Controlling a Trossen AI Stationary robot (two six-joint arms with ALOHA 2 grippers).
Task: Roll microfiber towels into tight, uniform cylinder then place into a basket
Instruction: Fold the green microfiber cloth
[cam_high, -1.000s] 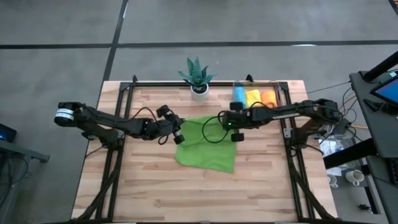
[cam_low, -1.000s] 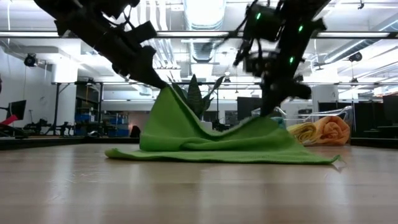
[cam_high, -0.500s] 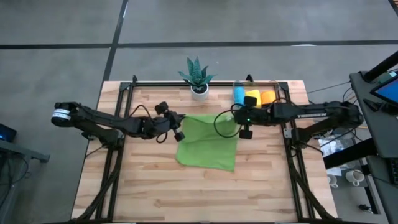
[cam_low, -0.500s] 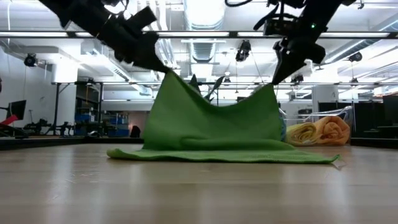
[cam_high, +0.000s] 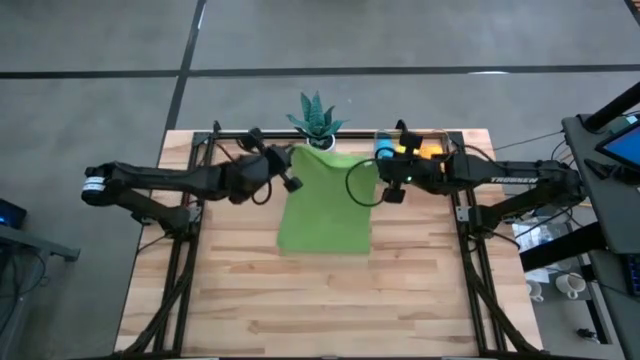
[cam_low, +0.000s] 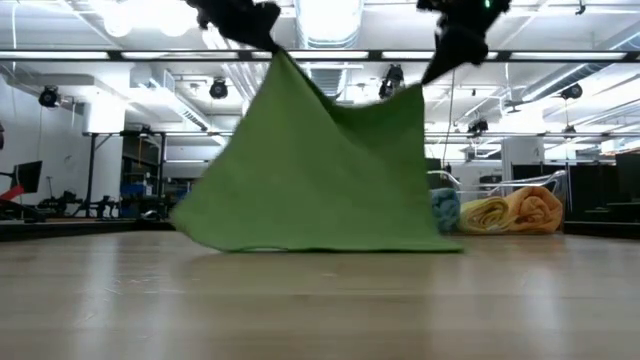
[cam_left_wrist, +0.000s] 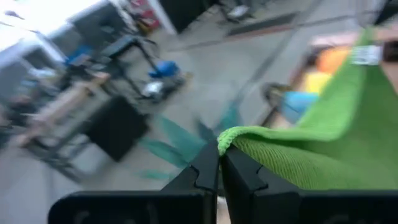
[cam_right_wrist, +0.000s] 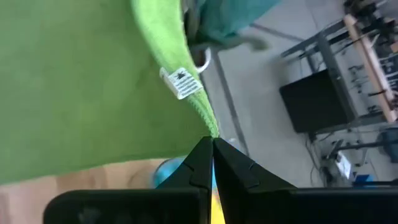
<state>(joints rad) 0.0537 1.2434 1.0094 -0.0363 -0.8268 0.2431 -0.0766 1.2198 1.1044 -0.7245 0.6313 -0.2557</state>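
Note:
A green microfiber towel (cam_high: 328, 205) hangs spread between my two grippers above the middle of the table. My left gripper (cam_high: 291, 156) is shut on its far left corner and my right gripper (cam_high: 379, 170) on its far right corner. In the low view the towel (cam_low: 320, 170) forms a broad sheet, its top edge sagging a little, its lower edge (cam_low: 330, 247) down at the table top. The clear basket (cam_high: 447, 140) stands at the far right, holding blue, yellow and orange rolled towels (cam_high: 405, 152). My left gripper pinches the towel's far left corner (cam_left_wrist: 225, 138) between its two fingertips, pointing roughly level toward the far edge. The cloth hangs down from there. My right gripper pinches the far right corner (cam_right_wrist: 212, 129) at the hem, just past the white label (cam_right_wrist: 180, 82). The top edge between the two corners is slightly slack.
A green spiky plant in a white pot (cam_high: 318, 124) stands at the far edge, right behind the raised towel and my left gripper. The basket (cam_low: 505, 210) is close beside my right gripper. Bare wood (cam_high: 330, 300) lies toward the near edge.
Both grippers have risen and gone toward the far edge, still shut on the corners. The towel, which lay mostly on the table with its two corners raised, is now lifted into a hanging sheet; its near edge stays low at the table.

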